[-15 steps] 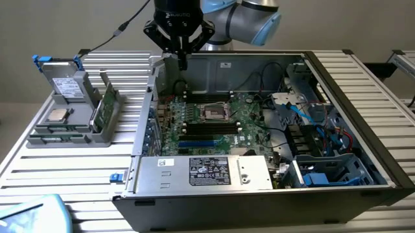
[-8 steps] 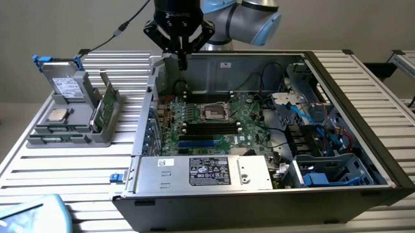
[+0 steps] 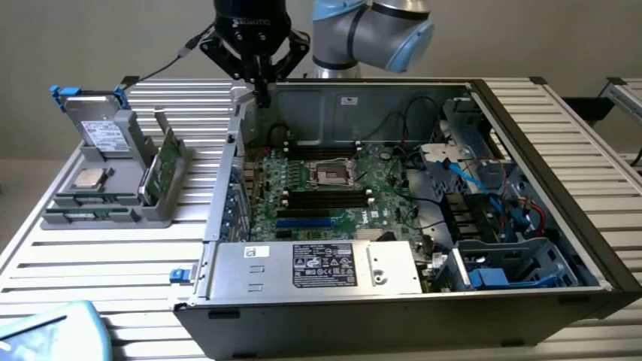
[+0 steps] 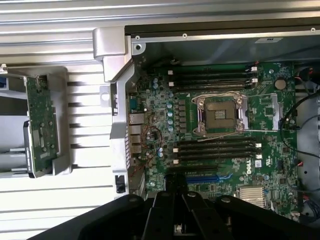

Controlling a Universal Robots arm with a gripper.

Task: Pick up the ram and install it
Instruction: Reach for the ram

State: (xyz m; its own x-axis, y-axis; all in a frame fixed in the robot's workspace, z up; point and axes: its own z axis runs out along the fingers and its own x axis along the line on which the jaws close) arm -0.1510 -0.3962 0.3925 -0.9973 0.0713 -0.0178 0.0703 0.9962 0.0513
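- Shut tight, the gripper (image 3: 263,92): fingertips pressed together with nothing between them, hanging above the back corner of the computer case (image 3: 546,162) on the exterior view's left.
- Well apart from it, on the grey tray (image 3: 150,209) beside the case: the ram (image 3: 90,216), low in the tray's front slot, seemingly on its long edge, though too faint to be sure.
- Long axis across the exterior view from left to right, roughly parallel to the empty black memory slots (image 3: 321,197) on the motherboard (image 3: 386,188).
- Behind it on the same tray: a silver processor chip (image 3: 90,178) lying flat and a green expansion card (image 3: 161,162) standing upright.
- Given by the wrist view: a straight-down look at the slots in two banks either side of the processor socket (image 4: 220,112), with the closed fingers (image 4: 167,200) over the board's edge.
- Given by the exterior view: the tray's front row and the power supply (image 3: 321,265) at the case's near end.
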